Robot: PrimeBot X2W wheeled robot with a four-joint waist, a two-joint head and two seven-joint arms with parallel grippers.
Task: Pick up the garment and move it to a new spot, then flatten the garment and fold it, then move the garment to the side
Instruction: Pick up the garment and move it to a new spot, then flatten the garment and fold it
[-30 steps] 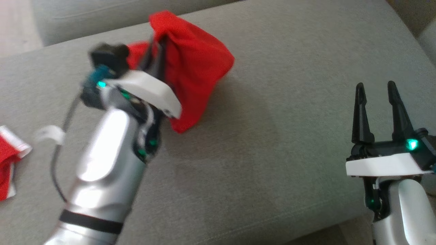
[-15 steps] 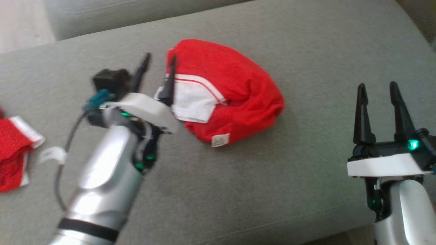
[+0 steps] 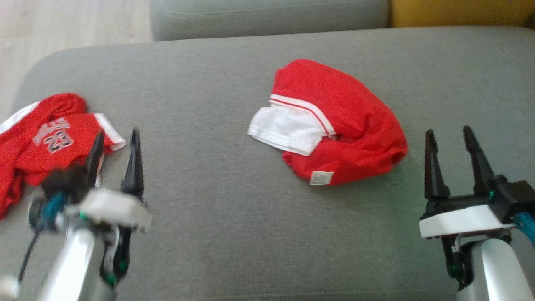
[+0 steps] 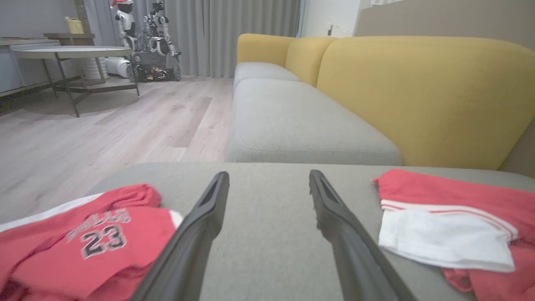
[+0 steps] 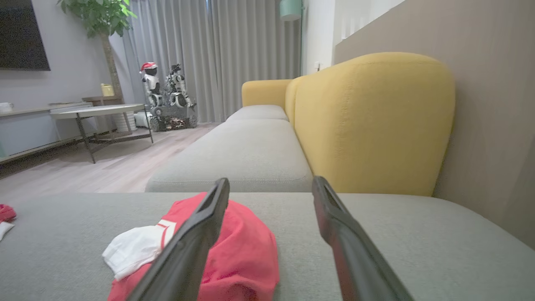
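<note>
The garment (image 3: 342,125) lay in a crumpled red heap on the grey seat (image 3: 217,217), a little right of the middle as the robot faced it, with nothing holding it; a white panel (image 3: 286,130) edged by a thin red-and-white stripe was turned out on its left side, and a small white tag (image 3: 321,177) showed at its near edge. The left gripper (image 3: 116,137) hung over the near left of the seat with its two dark fingers spread wide and nothing between them; it stood well apart from the garment. Just to its left a red jersey (image 3: 46,144) numbered 23 lay rumpled at the seat's left end; from the head view one finger crossed the jersey's white-trimmed edge, though I could not tell whether it touched the cloth. From that wrist's own view the fingers framed bare grey fabric, the jersey to one side and the garment to the other. The right gripper (image 3: 448,132) stood at the near right, its fingers likewise parted and empty, near the garment's right side but clear of it; from its wrist view one finger merely passed in front of the red heap. Beyond the seat ran another grey cushion (image 4: 292,125) with yellow backrests (image 4: 418,96) along the wall; past that were pale wooden floor (image 4: 104,129), a round table (image 4: 67,52) and a small robot (image 5: 150,85) in a red cap before grey curtains (image 5: 234,54).
</note>
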